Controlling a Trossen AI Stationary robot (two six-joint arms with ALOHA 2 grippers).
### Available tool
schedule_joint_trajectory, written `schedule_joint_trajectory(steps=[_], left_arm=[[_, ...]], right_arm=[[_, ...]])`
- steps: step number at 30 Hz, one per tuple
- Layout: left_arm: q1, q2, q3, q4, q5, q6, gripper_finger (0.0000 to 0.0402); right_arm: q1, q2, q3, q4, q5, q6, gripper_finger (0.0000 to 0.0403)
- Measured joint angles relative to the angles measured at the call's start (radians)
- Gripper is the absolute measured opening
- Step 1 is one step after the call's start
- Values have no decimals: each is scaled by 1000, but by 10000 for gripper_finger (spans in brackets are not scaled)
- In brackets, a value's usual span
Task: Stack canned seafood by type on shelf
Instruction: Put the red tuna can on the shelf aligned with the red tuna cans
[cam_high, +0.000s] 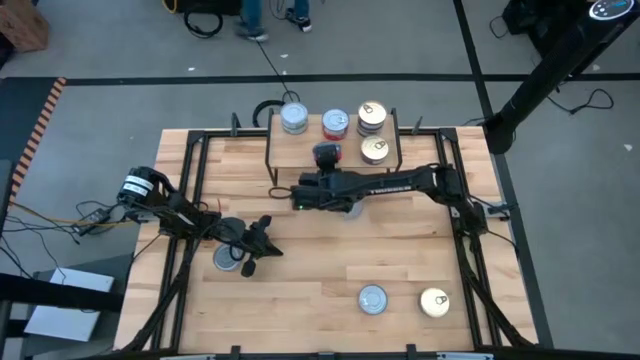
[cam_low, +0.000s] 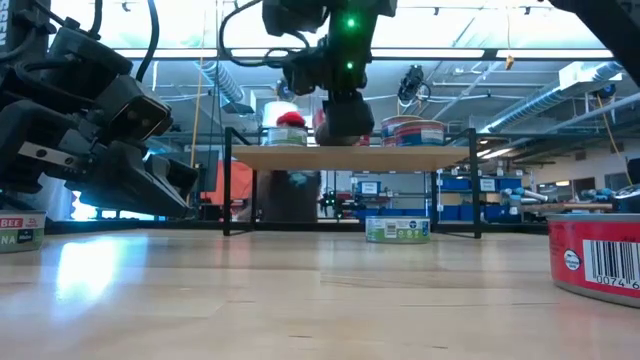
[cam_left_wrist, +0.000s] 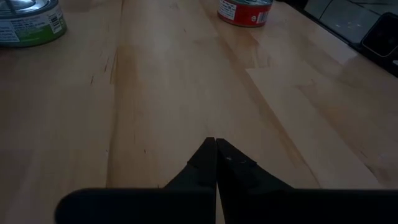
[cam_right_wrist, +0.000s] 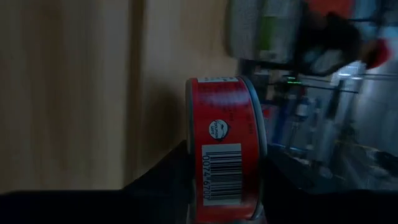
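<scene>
Right gripper: a red tin is clamped between half-parted fingers over the shelf — for stacking with red ones.
Left gripper: fingers pressed shut, empty, parked over the desk.

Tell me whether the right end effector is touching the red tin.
Touching: the right wrist view shows the right end effector with its dark fingers pressed against the top and bottom of the red tin.

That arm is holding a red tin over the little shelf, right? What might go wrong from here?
Yes. The right gripper grips the red tin by its top and bottom, above the shelf.

1. One finger is under the tin, so it might land crooked or roll off.
2. Stacks of tins already crowd the shelf's back, so the arm could nudge one over.
3. The left gripper waits shut near a tin on the table, which a sweep might knock.
</scene>
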Motion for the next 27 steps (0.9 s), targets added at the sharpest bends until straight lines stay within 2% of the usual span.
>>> schedule_joint_trajectory(steps=[4,10,14,18,27], left_arm=[[0,0,0,0,0,0,6],[0,0,0,0,0,0,6],[0,0,0,0,0,0,6],[0,0,0,0,0,0,6],[0,0,0,-1,1,-1,6]], right_arm=[[-20,-3,-1,1,-50,43,160],[-36,1,-2,-15,-120,108,255],[-43,-1,-1,-30,-139,158,292],[-49,-1,5,-72,-147,219,299],[-73,-1,84,-198,-214,359,277]])
